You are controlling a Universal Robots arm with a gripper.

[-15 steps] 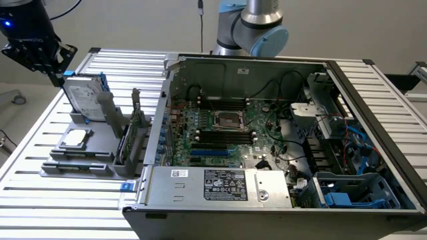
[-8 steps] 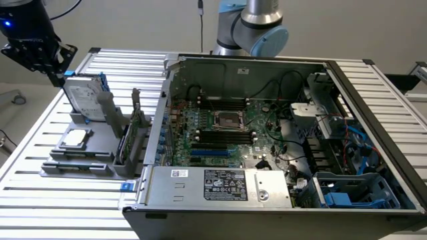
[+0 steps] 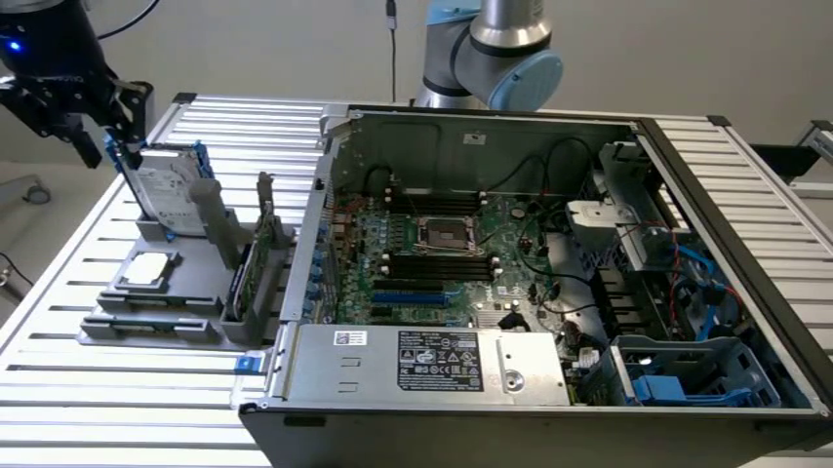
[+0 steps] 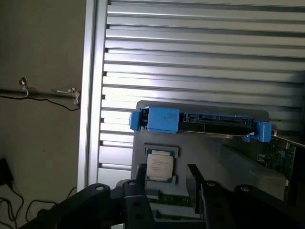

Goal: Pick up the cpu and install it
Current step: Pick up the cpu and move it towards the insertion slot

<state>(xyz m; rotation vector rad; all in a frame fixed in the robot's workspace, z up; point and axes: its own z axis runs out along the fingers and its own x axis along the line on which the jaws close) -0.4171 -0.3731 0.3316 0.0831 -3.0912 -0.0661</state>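
- One black end effector (image 4: 167, 175) hangs at the exterior view's far left, above the back of a grey fixture. Its two black fingers (image 4: 141, 174) stand apart with nothing gripped between them, so it is released and empty.
- Just under it, a rectangular silver hard drive with a white label and a blue frame (image 3: 170, 185) stands on edge in the grey plastic fixture (image 3: 143, 327).
- The cpu (image 3: 150, 268), a small, thin, flat square chip with a pale silver-grey metal top, lies flat in a recess of that fixture, on the near side of the hard drive. In the wrist view it shows beyond the gap between the fingers, and neither finger touches it.
- Green circuit cards (image 3: 267, 244) stand on edge in slots on the side of the fixture that faces the computer.
- The fixture rests on a slatted aluminium worktop (image 3: 78, 390), which also carries the computer.
- To the exterior view's right of the fixture lies an open dark metal computer case (image 3: 729, 195) with its side panel off.
- Inside the case, a green motherboard (image 3: 430, 283) lies flat, with a black square-framed socket (image 3: 450, 234) near its middle.
- A grey metal power supply box with a black-and-white label (image 3: 430, 361) sits along the near edge of the case.
- The arm's grey and pale-blue joint (image 3: 501, 58) rises behind the case.
- A blue plastic drive cage (image 3: 690, 375) fills the near corner of the case at the exterior view's right.
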